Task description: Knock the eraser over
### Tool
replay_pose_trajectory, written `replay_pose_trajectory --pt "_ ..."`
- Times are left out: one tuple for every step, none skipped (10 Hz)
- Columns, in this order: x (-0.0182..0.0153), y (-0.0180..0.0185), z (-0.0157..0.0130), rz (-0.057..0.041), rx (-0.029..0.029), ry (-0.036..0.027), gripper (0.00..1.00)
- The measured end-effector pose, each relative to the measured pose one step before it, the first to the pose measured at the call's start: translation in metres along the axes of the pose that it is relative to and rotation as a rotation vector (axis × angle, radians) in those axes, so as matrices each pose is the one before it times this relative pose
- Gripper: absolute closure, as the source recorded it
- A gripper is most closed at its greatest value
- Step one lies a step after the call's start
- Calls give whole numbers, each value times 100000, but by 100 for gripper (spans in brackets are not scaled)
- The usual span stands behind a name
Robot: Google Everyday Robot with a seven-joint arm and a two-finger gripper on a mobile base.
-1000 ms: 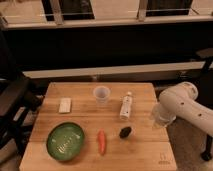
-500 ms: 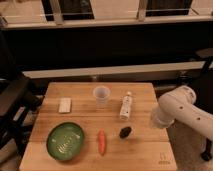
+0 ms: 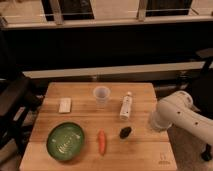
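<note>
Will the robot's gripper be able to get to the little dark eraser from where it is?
Probably yes. The gripper hovers at the edge of the table, close to the eraser, with only bare wood between them. The white bottle and the carrot lie off that path.

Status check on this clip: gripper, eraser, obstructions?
Gripper at right edge of table, apart from eraser. Eraser sits right of carrot. Nothing between; bottle just behind eraser.
</note>
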Motion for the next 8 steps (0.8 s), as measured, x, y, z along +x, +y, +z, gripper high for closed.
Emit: replay_pose_trajectory --pt "-136 69 233 -338 2 -380 94" --pt "-140 66 148 -436 29 -347 94" --pt "-257 150 324 -386 -96 -578 94" --pt "-303 30 230 -630 0 -350 94" --pt "-390 26 220 -394 -25 -297 94" --pt "-289 -25 237 -388 -77 -398 94" --pt "-95 45 276 -229 26 -323 94" --pt "-131 55 112 -208 -21 -253 94"
